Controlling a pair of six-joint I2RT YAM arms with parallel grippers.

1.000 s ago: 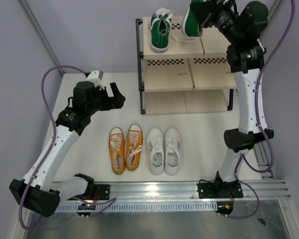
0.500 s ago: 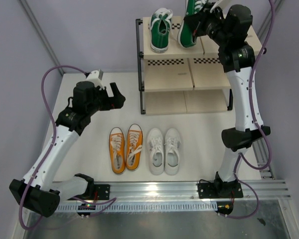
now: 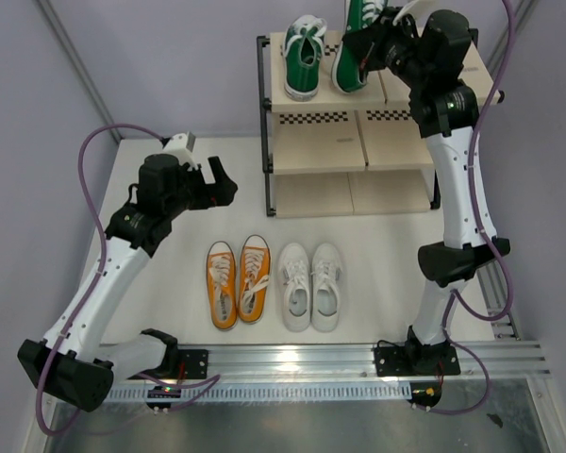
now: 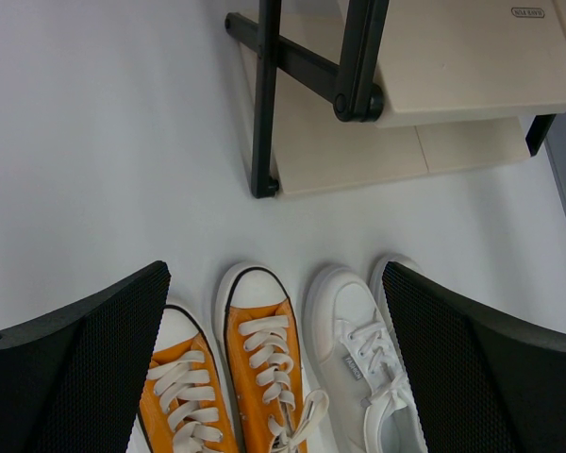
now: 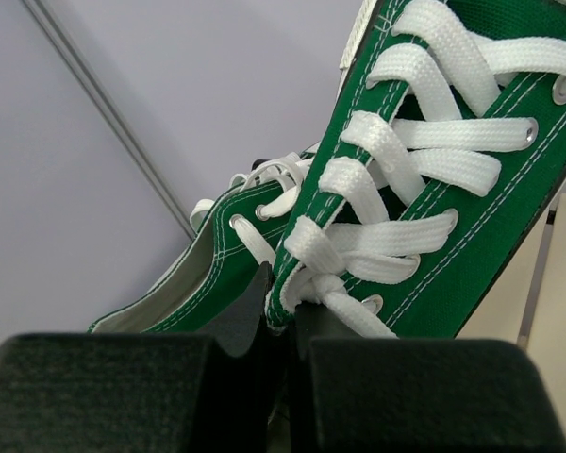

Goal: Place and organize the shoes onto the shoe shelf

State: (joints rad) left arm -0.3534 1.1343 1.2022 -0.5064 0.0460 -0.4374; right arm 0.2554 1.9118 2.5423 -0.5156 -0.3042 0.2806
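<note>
Green shoe (image 3: 351, 57) pinched in my right gripper (image 3: 368, 42), beside its mate (image 3: 303, 58) on the shelf (image 3: 321, 142). My left gripper (image 3: 222, 184) hovers, jaws wide apart.

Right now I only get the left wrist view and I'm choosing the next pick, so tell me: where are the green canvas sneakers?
Observer: One green canvas sneaker stands on the left half of the top board of the three-tier black-framed shoe shelf.
Operator: And its mate?
Observer: The second green sneaker hangs heel-down over that same board, pinched at the rim of its opening by the right arm's fingers.
Operator: I see one white shoe clearly. Is its partner there?
Observer: Yes, both plain white sneakers lie side by side on the floor, right of the orange canvas pair, toes toward the shelf.
</note>
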